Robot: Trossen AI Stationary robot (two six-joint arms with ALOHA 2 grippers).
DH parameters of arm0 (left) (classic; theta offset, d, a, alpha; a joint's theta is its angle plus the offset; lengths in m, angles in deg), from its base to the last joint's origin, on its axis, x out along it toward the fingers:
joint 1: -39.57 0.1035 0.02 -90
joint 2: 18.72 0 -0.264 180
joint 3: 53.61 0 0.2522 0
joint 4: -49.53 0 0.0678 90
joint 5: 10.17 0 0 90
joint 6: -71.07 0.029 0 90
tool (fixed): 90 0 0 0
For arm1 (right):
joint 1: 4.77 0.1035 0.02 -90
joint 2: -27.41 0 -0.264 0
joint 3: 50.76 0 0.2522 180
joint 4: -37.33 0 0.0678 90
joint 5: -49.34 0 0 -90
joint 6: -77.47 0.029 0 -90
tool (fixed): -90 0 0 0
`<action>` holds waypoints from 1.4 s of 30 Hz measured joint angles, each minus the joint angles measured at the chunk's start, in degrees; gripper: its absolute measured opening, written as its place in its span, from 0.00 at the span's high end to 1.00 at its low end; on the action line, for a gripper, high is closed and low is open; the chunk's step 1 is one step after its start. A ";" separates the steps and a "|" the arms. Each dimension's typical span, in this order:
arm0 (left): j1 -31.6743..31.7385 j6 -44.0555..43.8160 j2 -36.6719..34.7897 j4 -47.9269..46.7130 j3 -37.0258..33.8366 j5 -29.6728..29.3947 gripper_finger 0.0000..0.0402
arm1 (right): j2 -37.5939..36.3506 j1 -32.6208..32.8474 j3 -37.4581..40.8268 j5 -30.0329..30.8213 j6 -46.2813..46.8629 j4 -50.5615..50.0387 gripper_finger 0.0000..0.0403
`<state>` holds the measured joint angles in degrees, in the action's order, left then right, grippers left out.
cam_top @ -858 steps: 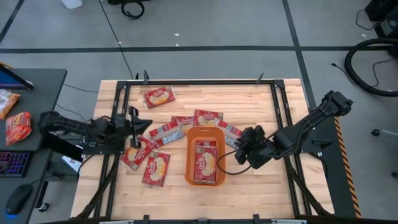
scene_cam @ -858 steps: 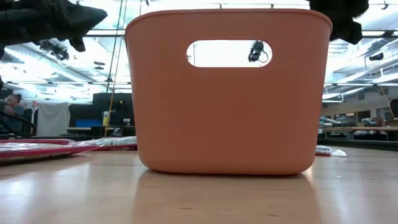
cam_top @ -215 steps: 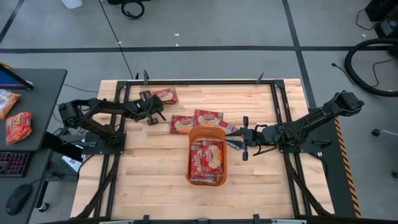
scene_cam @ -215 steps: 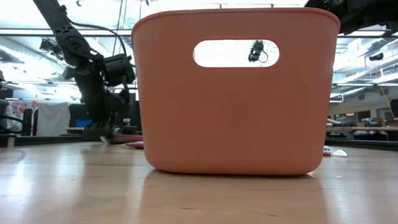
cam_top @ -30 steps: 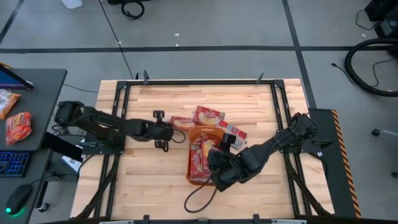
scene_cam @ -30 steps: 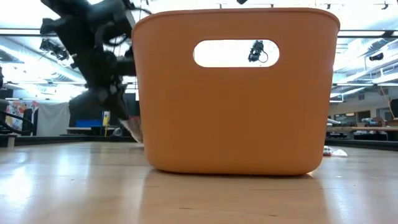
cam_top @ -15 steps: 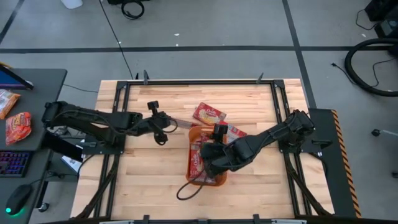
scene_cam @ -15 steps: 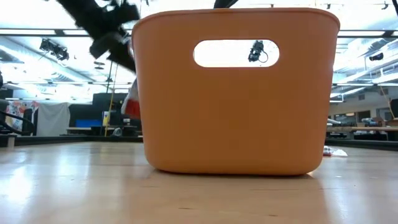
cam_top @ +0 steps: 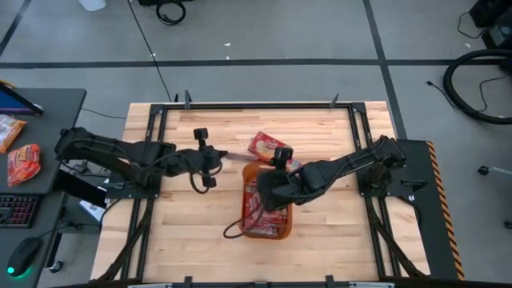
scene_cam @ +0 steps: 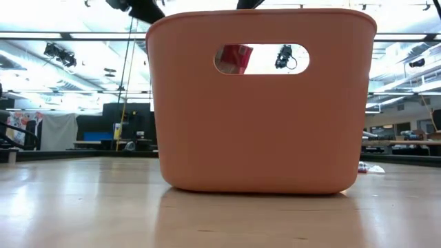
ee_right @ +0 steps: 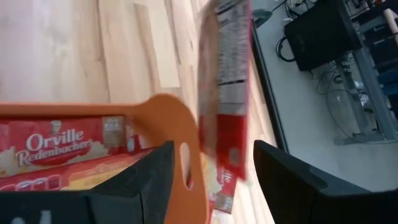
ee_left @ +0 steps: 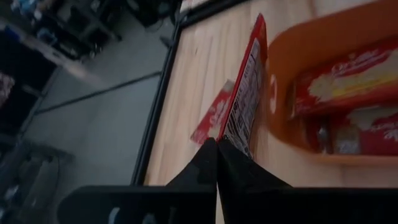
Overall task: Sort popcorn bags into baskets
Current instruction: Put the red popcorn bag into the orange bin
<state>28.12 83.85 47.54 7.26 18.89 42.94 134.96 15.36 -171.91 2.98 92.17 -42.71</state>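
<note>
**Left claw carrying a packet at the basket rim, right claw part open over the basket**

High view: I have the orange basket (cam_top: 266,210) mid-surface, several red popcorn bags (cam_top: 258,218) lying flat inside it. Left claw (cam_top: 218,157) is just beside the basket's far-left corner, pinched on a popcorn bag held on edge (cam_top: 234,157). Right claw (cam_top: 258,194) sits over the basket interior. Two more packets (cam_top: 269,146) lie on the wooden surface (cam_top: 184,240) just beyond the basket's far end.

Low view: the basket wall (scene_cam: 262,124) fills the frame. A bit of red packet (scene_cam: 236,59) shows through the handle cutout. Dark arm parts poke in above the rim; I can't tell which arm.

Left wrist view: left claw fingers (ee_left: 211,163) are pressed together on the bottom edge of the held packet (ee_left: 245,93), label side toward the camera, packet upright and edge-on. Basket rim (ee_left: 280,99) is right beside it, bags visible inside. Another packet (ee_left: 213,113) lies flat on the surface behind the held one.

Right wrist view: right claw fingers (ee_right: 152,177) are part open, the held packet between them but not gripped. The basket's end wall (ee_right: 180,143) lies between the fingers, an Orville Redenbacher's bag (ee_right: 62,149) inside. The held packet (ee_right: 224,93) hangs just past the rim.
</note>
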 joint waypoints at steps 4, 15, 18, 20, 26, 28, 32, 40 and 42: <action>-1.59 2.44 0.00 3.44 0.13 0.03 1.00 | -0.53 -1.49 0.00 -0.18 -3.68 2.02 0.45; -3.95 8.71 0.17 13.46 0.13 -0.56 1.00 | -0.31 -5.74 0.00 -10.46 -9.33 10.50 0.48; -3.98 9.53 0.17 14.58 0.13 -1.59 1.00 | -0.29 -6.14 0.00 -12.61 -7.72 12.27 0.50; -3.92 9.53 0.17 14.33 0.13 -2.87 1.00 | -0.31 -6.14 0.00 -12.61 -5.77 12.67 0.51; -3.83 8.64 0.17 12.33 0.13 -5.94 0.99 | -2.78 -6.03 -0.03 -11.46 -2.34 14.30 0.51; -3.83 7.75 0.17 11.96 0.13 -5.93 0.99 | -3.45 -6.03 -0.07 -11.58 -2.19 15.59 0.51; -3.83 6.34 0.22 12.21 0.13 -5.94 0.99 | -3.67 -6.03 -0.07 -11.68 -2.58 19.84 0.51; -3.92 4.80 0.26 14.92 0.13 -4.06 0.99 | -2.67 -7.62 4.21 -13.48 -3.93 26.21 0.51; -3.92 4.56 0.26 15.91 0.13 -3.75 0.99 | -2.65 -8.07 5.50 -14.34 -3.95 26.49 0.51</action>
<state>24.20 88.41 47.80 23.16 19.02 39.20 132.31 7.29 -166.41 -11.36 88.22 -16.22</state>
